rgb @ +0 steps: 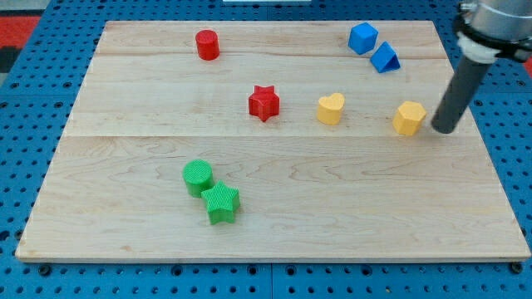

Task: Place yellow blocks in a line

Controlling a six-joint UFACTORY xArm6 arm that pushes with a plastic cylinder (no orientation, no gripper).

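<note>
1. Nearest you, the green round block (198,177) and green star (221,203) sit well clear.
2. The yellow heart (331,109) and yellow block (409,118) lie mid-board.
3. My tip (443,129) holds nothing; keep your push level, leftward.

We see a pale wooden board (274,216) of joined planks, lying on a blue perforated surface (25,166) dotted with small holes, a red patch (21,25) at the view's top left, even, soft light throughout
</note>
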